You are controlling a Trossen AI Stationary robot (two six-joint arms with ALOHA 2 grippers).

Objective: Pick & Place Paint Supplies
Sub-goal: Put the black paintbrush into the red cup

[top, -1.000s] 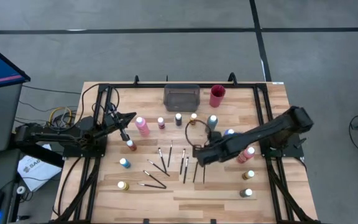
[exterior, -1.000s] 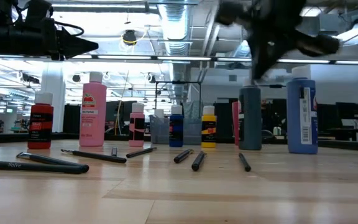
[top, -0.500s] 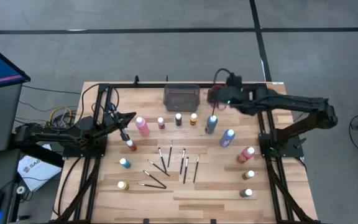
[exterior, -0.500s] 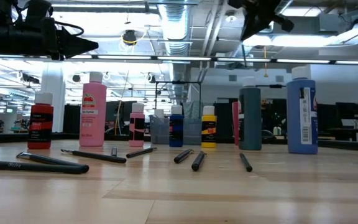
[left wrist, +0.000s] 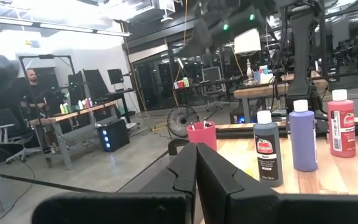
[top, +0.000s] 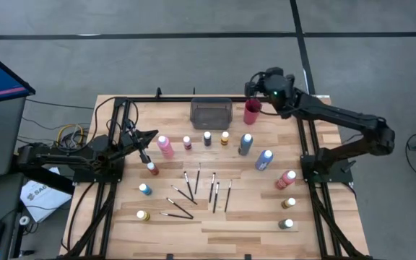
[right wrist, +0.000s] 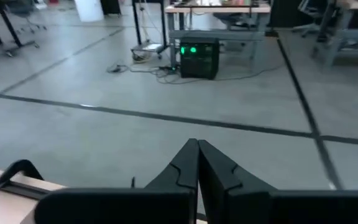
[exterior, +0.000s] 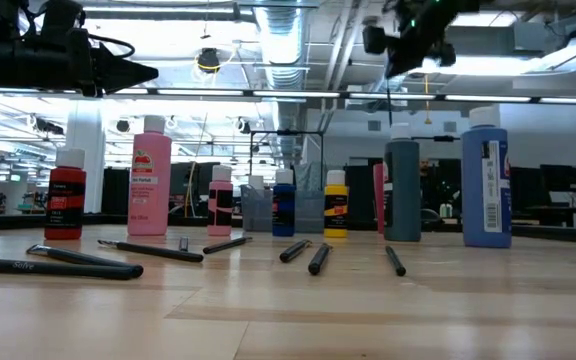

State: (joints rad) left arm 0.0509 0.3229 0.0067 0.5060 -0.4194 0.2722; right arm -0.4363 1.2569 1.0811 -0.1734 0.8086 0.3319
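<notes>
Small paint bottles stand across the table, among them a pink one (top: pixel 165 146) and a blue one (top: pixel 263 159). Thin dark brushes (top: pixel 214 189) lie flat in the middle. My right gripper (top: pixel 251 87) is shut high over the far edge, just beyond the red cup (top: pixel 252 110). In the low view a thin dark brush (exterior: pixel 388 95) hangs below it (exterior: pixel 392 55). My left gripper (top: pixel 154 135) waits shut above the table's left side, touching nothing. My right gripper has the thin brush pinched between its shut fingers near the brush's upper end (exterior: pixel 389 72). The fingers point almost level toward the far edge and lie across the brush. The brush hangs upright below them, clear of the table. The right wrist view does not show the contact.
The grey tray (top: pixel 211 113) sits at the far edge, left of the red cup. A dark grey bottle (top: pixel 245 144) stands just on the near side of the cup. A row of small bottles (top: pixel 207 138) stands near the tray, with more bottles (top: pixel 288 204) at the right.
My right gripper has risen from the brushes at the table's middle and swung toward the far edge, to a spot above the red cup. It has tipped from pointing down to nearly level, staying shut. The thin brush went up with it.
</notes>
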